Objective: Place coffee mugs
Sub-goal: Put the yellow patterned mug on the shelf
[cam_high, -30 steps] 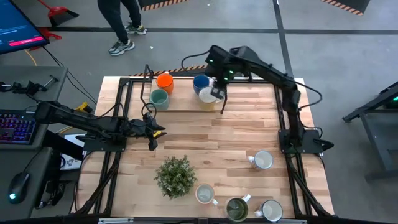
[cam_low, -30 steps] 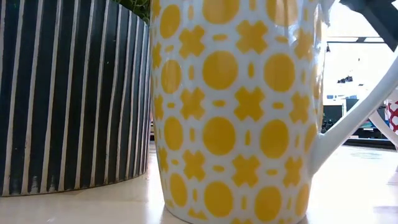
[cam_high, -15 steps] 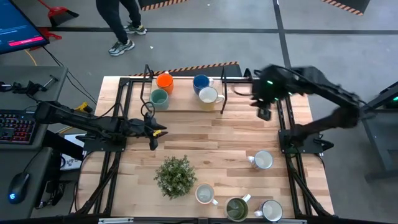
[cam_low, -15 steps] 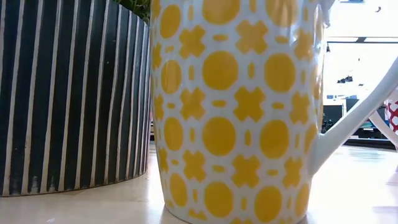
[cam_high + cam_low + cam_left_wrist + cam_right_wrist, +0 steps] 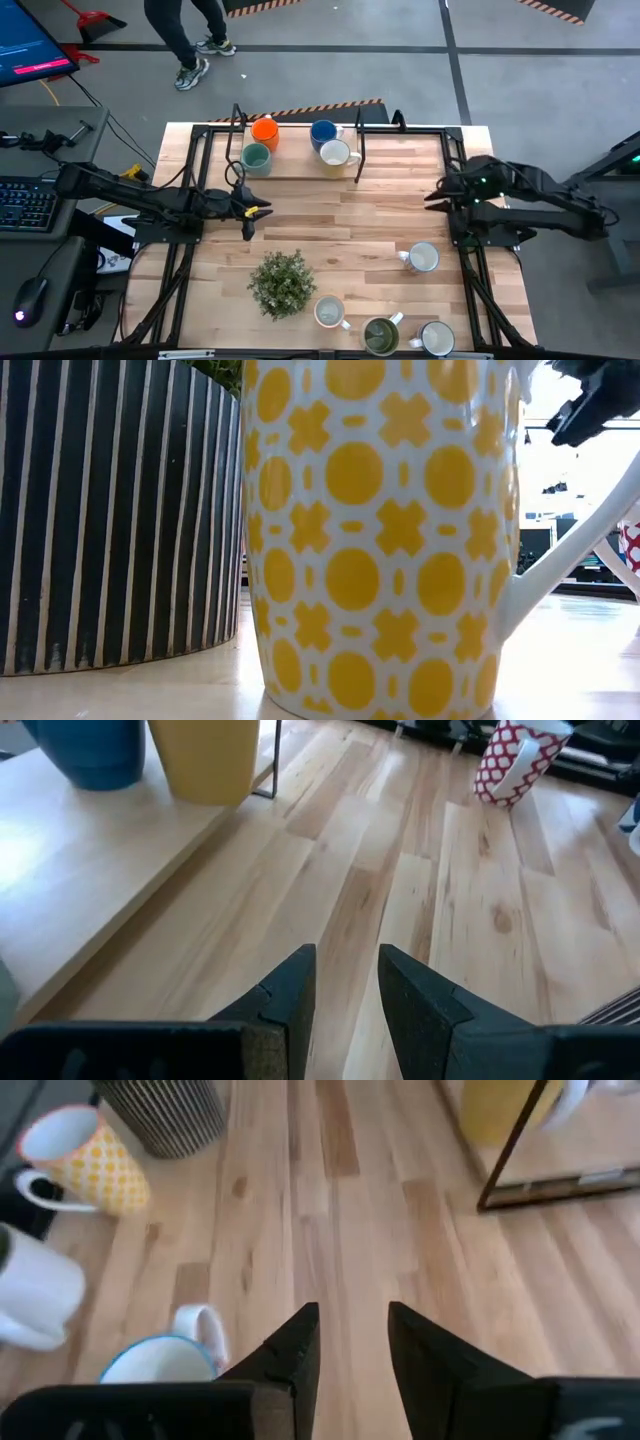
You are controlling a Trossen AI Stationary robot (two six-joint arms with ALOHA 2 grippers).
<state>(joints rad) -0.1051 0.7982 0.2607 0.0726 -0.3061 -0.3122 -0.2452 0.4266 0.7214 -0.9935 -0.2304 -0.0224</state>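
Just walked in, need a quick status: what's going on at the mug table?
Neither arm is holding anything. Four round ceramic mugs, orange, teal, blue and cream, stand on the raised wooden shelf at the back. Four more mugs wait at the front right, near the bushy green potted plant. The right end effector, fingers slightly apart, hangs empty over open table just behind the white mug. The left end effector waits empty at mid-table.

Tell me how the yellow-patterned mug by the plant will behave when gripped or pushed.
The yellow-patterned mug looks glazed, so probably rigid, slippery and chippable. Its tall, straight body suggests a high push could tip it. Its side handle would likely make it swing if nudged there.
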